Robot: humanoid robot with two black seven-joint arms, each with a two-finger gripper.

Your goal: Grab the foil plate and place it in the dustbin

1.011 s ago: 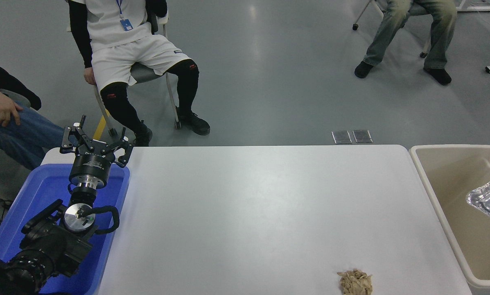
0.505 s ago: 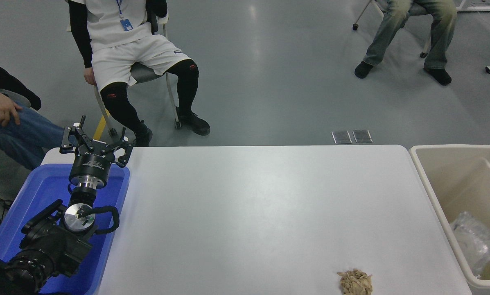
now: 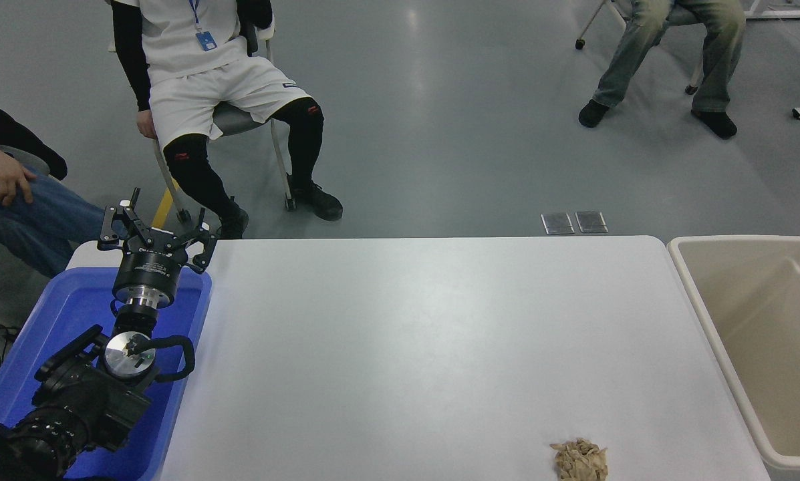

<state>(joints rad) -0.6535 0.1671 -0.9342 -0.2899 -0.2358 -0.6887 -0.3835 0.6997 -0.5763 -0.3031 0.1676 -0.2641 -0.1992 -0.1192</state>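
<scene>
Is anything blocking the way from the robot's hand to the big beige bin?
Nothing visible. Between the left gripper, parked over the blue tray, and the dustbin lies only white table; the tan scrap pile sits off that line. No foil plate shows.

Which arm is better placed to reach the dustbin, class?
Probably right: the dustbin stands right of the table; the left gripper sits over the blue tray, far left. Right arm unseen.
</scene>
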